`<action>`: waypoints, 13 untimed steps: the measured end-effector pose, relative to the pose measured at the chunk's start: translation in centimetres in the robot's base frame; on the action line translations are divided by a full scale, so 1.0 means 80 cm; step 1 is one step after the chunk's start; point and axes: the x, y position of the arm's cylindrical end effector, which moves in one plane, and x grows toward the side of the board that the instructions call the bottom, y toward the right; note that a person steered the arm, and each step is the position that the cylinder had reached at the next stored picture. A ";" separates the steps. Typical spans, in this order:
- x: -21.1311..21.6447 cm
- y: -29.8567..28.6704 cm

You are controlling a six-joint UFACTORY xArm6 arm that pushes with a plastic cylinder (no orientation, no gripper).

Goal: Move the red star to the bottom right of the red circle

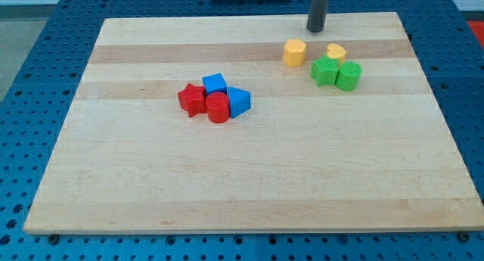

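The red star [192, 100] lies left of centre on the wooden board [249, 178]. The red circle [218, 107] touches it on its right, slightly lower. A blue cube [215, 84] sits just above them and a blue triangle [239, 101] touches the red circle's right side. My tip [315, 29] rests near the board's top edge, far to the upper right of the red star, above the yellow blocks.
A yellow hexagon [294, 53] and a yellow heart [336, 51] lie at upper right. A green star [325, 70] and a green cylinder [349, 76] sit just below them. A blue pegboard [30, 79] surrounds the board.
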 end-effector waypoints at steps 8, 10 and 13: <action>0.015 0.036; 0.035 -0.069; 0.102 -0.216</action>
